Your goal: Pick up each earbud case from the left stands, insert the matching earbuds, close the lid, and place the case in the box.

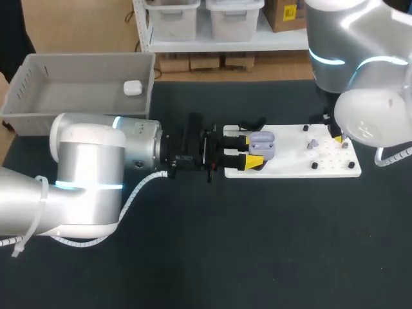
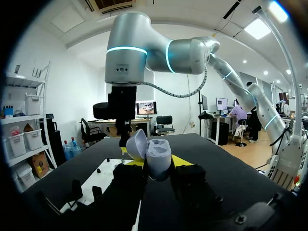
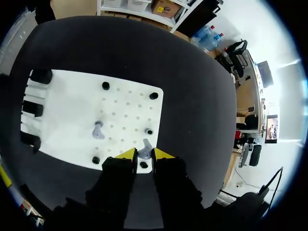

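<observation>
The lavender plastic earbud case [image 1: 262, 143] [image 2: 156, 156] is being held with its hinged lid standing open, above the stand end of the white perforated board [image 1: 290, 166] [image 3: 67, 96]. The left gripper [image 1: 252, 151] [image 2: 154, 162] is clamping the case body between its two yellow tips, which are pressing on it from opposite sides. One small lavender earbud [image 1: 311, 143] [image 3: 98, 131] is lying on the board among short black pegs [image 3: 105, 86], apart from the case. A second lavender earbud [image 3: 145, 148] is lying nearer the board's edge, and the right gripper [image 1: 339, 138] [image 3: 144, 155] is sitting directly over it; this gripper is closed on that earbud. The board is resting on the dark bench [image 1: 257, 244]. A grey plastic bin [image 1: 38, 71] is standing at the bench's far left corner, and a white rounded earbud case [image 1: 132, 87] is lying closed inside it.
</observation>
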`<state>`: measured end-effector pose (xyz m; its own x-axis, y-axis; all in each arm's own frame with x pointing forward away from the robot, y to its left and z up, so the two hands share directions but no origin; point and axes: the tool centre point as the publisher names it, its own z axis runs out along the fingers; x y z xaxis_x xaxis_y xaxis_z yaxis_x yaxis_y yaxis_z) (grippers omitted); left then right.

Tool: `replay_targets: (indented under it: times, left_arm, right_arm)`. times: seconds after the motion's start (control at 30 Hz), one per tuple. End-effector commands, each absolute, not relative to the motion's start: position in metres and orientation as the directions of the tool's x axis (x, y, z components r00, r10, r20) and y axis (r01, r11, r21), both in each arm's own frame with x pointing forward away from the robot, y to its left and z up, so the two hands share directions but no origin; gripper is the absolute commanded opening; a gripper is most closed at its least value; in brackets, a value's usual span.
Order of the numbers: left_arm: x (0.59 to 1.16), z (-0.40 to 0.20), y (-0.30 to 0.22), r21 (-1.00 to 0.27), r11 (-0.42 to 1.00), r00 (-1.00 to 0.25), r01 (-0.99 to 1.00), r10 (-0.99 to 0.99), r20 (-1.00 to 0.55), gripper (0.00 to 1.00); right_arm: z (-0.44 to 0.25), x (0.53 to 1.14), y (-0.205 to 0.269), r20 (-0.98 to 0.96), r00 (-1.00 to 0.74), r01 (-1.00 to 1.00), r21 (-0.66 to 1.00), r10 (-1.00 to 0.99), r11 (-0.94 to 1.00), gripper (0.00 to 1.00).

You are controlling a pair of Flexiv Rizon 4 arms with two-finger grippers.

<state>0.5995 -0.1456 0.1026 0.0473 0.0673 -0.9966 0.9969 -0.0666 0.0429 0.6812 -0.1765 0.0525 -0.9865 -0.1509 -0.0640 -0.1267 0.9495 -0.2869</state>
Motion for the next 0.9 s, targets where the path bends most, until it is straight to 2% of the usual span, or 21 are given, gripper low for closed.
replay_targets:
  times: [0.03, 0.23, 0.43, 0.7, 0.9]
  left_arm:
    - [0.598, 0.102, -0.145, 0.046, -0.061, 0.050, 0.997, 0.064, -0.997, 0.00]
    - [0.598, 0.102, -0.145, 0.046, -0.061, 0.050, 0.997, 0.064, -0.997, 0.00]
    - [0.598, 0.102, -0.145, 0.046, -0.061, 0.050, 0.997, 0.064, -0.997, 0.00]
    - [0.598, 0.102, -0.145, 0.046, -0.061, 0.050, 0.997, 0.064, -0.997, 0.00]
    - [0.598, 0.102, -0.145, 0.046, -0.061, 0.050, 0.997, 0.064, -0.997, 0.00]
  right_arm:
    - [0.086, 0.647, -0.171, -0.116, -0.980, -0.124, -0.279, -0.162, 0.952, 0.00]
    - [0.127, 0.620, -0.142, -0.159, -0.978, -0.095, -0.222, -0.132, 0.970, 0.00]
    - [0.144, 0.589, -0.098, -0.104, -0.990, -0.078, -0.164, -0.096, 0.983, 0.00]
    - [0.156, 0.558, -0.047, -0.105, -0.993, -0.034, -0.189, -0.055, 0.981, 0.00]
    - [0.159, 0.556, -0.044, -0.109, -0.993, -0.032, -0.190, -0.053, 0.981, 0.00]
